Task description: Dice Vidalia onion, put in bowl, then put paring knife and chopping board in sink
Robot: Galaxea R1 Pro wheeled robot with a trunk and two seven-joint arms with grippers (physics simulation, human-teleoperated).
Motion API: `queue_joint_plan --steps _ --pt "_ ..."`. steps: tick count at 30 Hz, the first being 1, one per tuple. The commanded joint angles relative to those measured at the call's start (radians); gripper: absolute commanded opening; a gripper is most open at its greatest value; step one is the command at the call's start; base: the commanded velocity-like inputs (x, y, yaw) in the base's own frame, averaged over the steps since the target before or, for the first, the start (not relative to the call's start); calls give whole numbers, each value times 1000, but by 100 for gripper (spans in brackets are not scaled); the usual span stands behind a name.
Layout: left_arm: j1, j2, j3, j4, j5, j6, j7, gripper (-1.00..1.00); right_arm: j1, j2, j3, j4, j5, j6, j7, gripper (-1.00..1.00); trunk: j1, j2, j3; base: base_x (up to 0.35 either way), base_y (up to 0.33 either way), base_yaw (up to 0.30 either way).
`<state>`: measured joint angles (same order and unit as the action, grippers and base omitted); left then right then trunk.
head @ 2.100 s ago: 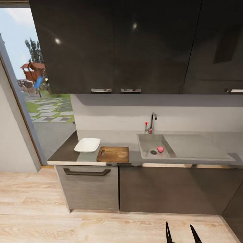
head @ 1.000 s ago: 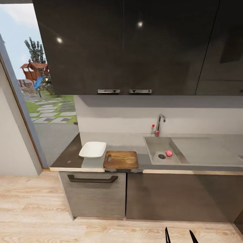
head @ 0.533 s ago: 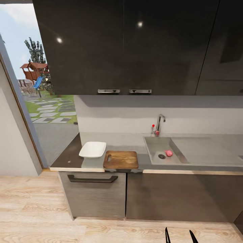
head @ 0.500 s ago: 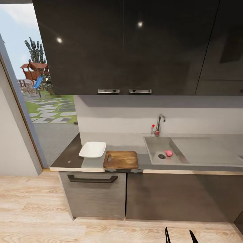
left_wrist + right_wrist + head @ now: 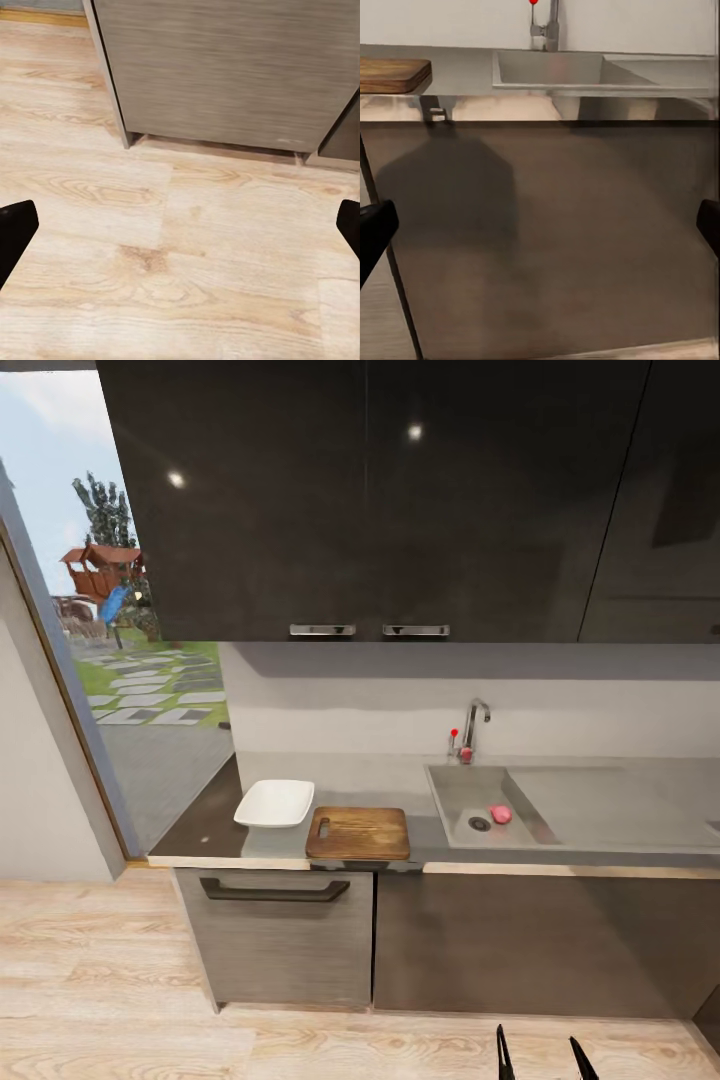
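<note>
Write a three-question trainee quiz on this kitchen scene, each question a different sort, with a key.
1. True or false: the Vidalia onion lies inside the sink basin.
2. Multiple choice: what sits directly beside the chopping board, on the side away from the sink? A) a kettle B) the bowl C) a pan
3. Fill in: the right claw hangs over the wooden ____, short of the countertop.

Key: 1 true; 2 B; 3 floor. In the right wrist view the claw's fingers stand wide apart, holding nothing.
</note>
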<state>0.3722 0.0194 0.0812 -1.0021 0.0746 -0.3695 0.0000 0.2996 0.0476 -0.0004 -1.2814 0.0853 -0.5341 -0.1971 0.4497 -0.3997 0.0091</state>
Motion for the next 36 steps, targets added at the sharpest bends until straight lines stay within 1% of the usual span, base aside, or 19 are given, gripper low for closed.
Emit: queue_joint_plan --steps 1,3,4,6,8,9,11,12,13,14,17,19,20,21,22,24,25,29,36 --pt "1 0 -2 -1 8 -2 0 100 0 0 0 -20 9 24 -17 100 0 0 0 0 0 0" --pt "1 0 -1 0 8 -2 0 100 -1 0 0 -86 10 102 -47 100 0 0 0 0 0 0" --pt "1 0 -1 0 8 -2 0 100 -3 0 1 -133 10 157 -64 100 0 0 0 0 0 0" --pt "1 0 -1 3 8 -2 0 100 -8 0 1 -180 10 210 -77 100 0 0 0 0 0 0" --pt "1 0 -1 13 7 -2 0 100 -29 3 2 -254 10 307 -92 100 0 0 0 0 0 0" --pt "1 0 -1 15 7 -2 0 100 -36 4 2 -266 10 328 -94 100 0 0 0 0 0 0" --pt "1 0 -1 21 7 -2 -1 100 -78 7 4 -297 10 397 -101 100 0 0 0 0 0 0" --pt "1 0 -1 22 7 -2 -1 100 -116 9 5 -305 10 430 -105 100 0 0 0 0 0 0" --pt "1 0 -1 23 7 -2 -1 100 -136 10 7 -308 10 447 -107 100 0 0 0 0 0 0" --pt "1 0 -1 24 6 -2 -1 100 -178 12 12 -312 11 487 -113 100 0 0 0 0 0 0" --pt "1 0 -3 22 5 -3 -1 100 -304 24 33 -317 14 639 -126 100 0 0 0 0 0 0" --pt "1 0 -3 23 5 -3 -2 100 -387 36 42 -318 15 715 -131 100 0 0 0 0 0 0" --pt "1 0 -3 24 5 -3 -2 100 -447 51 54 -319 17 761 -137 100 0 0 0 0 0 0" --pt "1 0 -3 24 5 -3 -2 100 -466 57 60 -319 20 777 -140 100 0 0 0 0 0 0" --pt "1 0 -3 25 5 -3 -2 100 -531 79 84 -319 45 845 -159 100 0 0 0 0 0 0" --pt "1 0 -3 25 5 -3 -3 100 -583 101 104 -319 83 908 -180 100 0 0 0 0 0 0" --pt "1 0 -3 25 5 -3 -4 100 -620 127 123 -318 116 951 -191 100 0 0 0 0 0 0" --pt "1 0 -3 25 5 -3 -4 100 -650 127 143 -317 156 986 -197 100 0 0 0 61 41 0" --pt "1 0 -3 21 5 -3 -6 100 -661 127 203 -309 176 1023 -200 100 0 0 0 168 142 0"
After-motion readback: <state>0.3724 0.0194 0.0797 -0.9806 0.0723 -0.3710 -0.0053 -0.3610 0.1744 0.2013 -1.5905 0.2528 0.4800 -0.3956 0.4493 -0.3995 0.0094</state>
